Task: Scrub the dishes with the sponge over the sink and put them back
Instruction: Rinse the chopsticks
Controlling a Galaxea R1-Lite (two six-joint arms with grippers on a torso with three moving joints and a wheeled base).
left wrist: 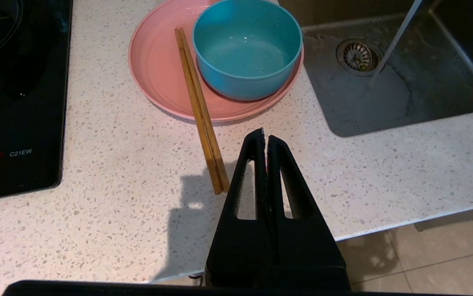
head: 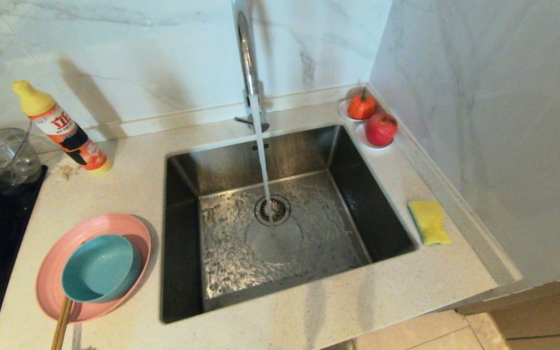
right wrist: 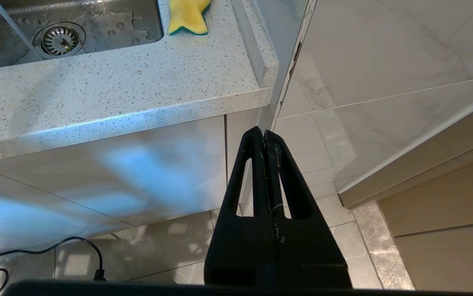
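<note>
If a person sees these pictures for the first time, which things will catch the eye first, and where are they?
First, the stream of water running from the faucet onto the drain of the steel sink. Next, left of the sink, the blue bowl sitting in the pink plate, with chopsticks leaning on the plate's rim. On the counter right of the sink lies the yellow sponge.

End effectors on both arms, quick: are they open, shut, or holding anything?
Left end effector: shut, holding nothing, above the counter's front edge.
Right end effector: shut, holding nothing, parked below the counter.
</note>
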